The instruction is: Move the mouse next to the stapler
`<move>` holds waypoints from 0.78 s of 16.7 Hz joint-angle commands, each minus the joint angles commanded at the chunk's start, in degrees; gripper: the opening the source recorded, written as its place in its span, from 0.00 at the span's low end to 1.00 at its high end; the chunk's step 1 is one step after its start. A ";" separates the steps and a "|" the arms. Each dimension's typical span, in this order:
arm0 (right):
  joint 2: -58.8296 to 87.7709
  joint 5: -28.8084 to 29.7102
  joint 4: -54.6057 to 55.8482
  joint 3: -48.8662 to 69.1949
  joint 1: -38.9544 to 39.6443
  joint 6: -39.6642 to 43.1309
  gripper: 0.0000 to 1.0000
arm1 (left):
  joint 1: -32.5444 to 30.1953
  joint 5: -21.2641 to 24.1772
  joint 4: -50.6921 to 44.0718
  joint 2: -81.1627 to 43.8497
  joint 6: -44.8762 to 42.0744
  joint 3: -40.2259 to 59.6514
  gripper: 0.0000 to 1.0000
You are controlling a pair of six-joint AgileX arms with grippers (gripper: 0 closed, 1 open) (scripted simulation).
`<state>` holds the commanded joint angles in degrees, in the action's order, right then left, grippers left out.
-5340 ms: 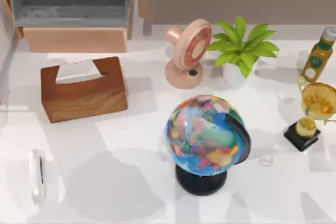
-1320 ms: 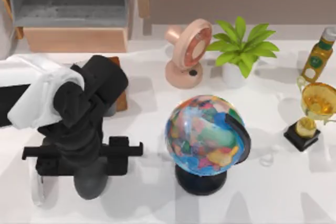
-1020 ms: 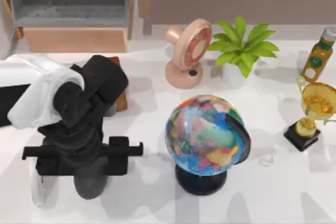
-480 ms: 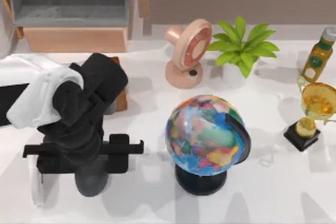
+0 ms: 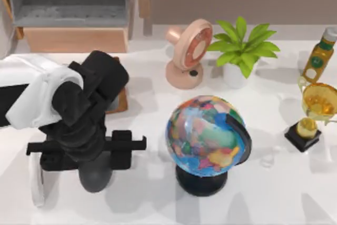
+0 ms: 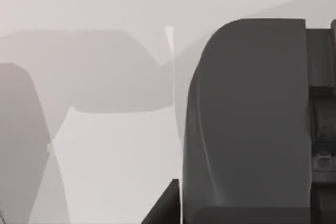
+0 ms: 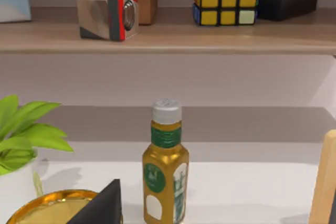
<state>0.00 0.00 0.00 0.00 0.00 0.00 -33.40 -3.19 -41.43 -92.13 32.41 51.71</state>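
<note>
Over the near left of the white table [image 5: 158, 204], my left gripper [image 5: 87, 154] hangs low beside the slim white elongated object [image 5: 36, 183], which I take for the stapler. I cannot tell whether the gripper is apart or together. I judge the grasp is in hand; next comes setting the mouse down beside the stapler and letting go. Since half a second ago the arm has shifted slightly right. My right arm idles on the right.

You're looking straight down on the table [image 5: 158, 204]; the right wrist camera is facing its back-right corner, sharing the bottle [image 5: 318, 56] [image 7: 165, 171].
</note>
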 joint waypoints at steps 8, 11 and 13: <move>0.00 0.00 0.00 0.00 0.00 0.00 1.00 | -0.21 0.07 0.67 -1.90 0.04 -1.86 0.00; 0.00 0.00 0.00 0.00 0.00 0.00 1.00 | -0.21 0.07 0.67 -1.90 0.04 -1.86 0.15; 0.00 0.00 0.00 0.00 0.00 0.00 1.00 | -0.21 0.07 0.67 -1.90 0.04 -1.86 0.30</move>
<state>0.00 0.00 0.00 0.00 0.00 0.00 -33.61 -3.11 -40.76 -94.04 32.45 49.85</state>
